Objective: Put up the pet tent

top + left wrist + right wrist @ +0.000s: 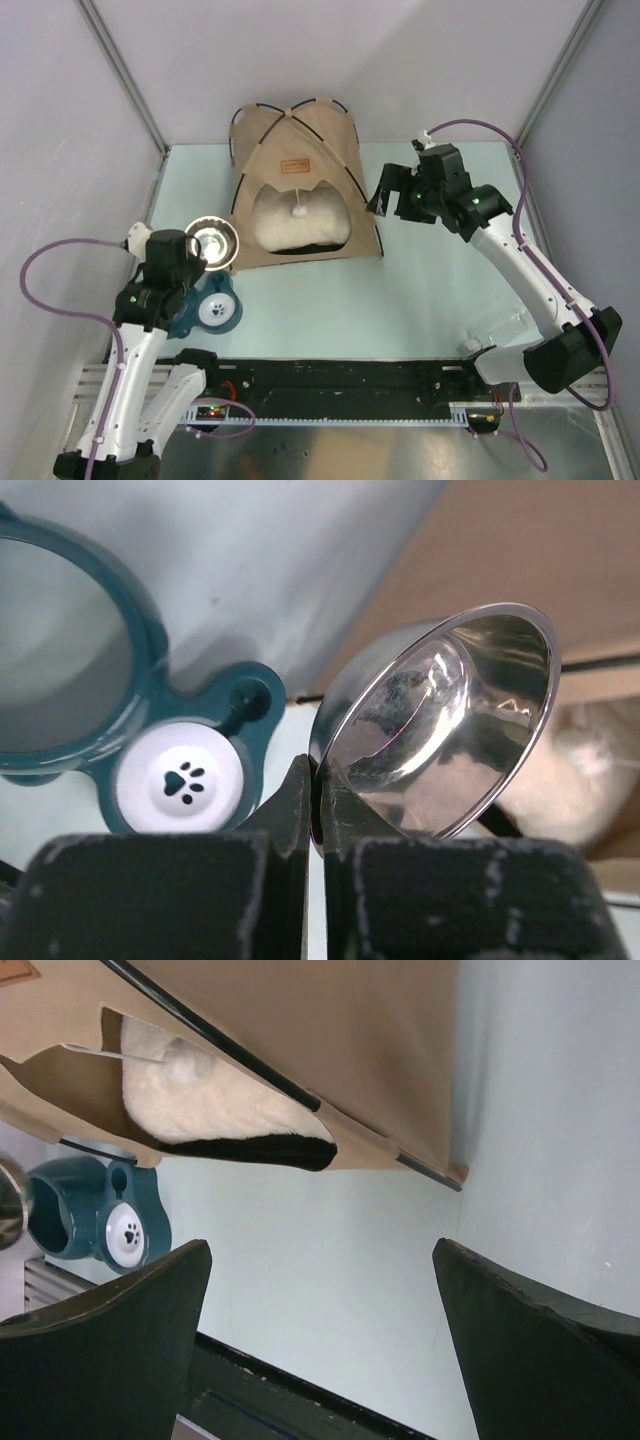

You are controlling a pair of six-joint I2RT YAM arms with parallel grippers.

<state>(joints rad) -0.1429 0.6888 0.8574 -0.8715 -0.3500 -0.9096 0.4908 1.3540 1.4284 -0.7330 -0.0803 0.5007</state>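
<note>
Closest to the overhead lens ran a black rail (340, 378) carrying both arm bases. Beyond it stretched a pale mint tabletop (430, 290), boxed in by plain grey-white walls (420, 60). Towards the far edge the pet tent (300, 150) stood upright, tan, with thin black poles (318, 100) arching out near its top. It had a brown label patch (296, 166) above the doorway and a white pompom (298, 209) hanging before the cream pillow (300, 228) inside.

The left wrist camera showed how the left hand (318, 805) was clamped tight on the rim of a shiny steel bowl (450, 710), which was tipped on edge. A teal bowl stand (150, 670) and its paw-print disc (185, 780) lay just beyond. From above, that bowl hung right beside the tent's front left corner.

The right wrist camera caught the tent's front right corner from above. The right hand (386, 196) hung just off the tent's right side, not touching, jaws spread wide.
</note>
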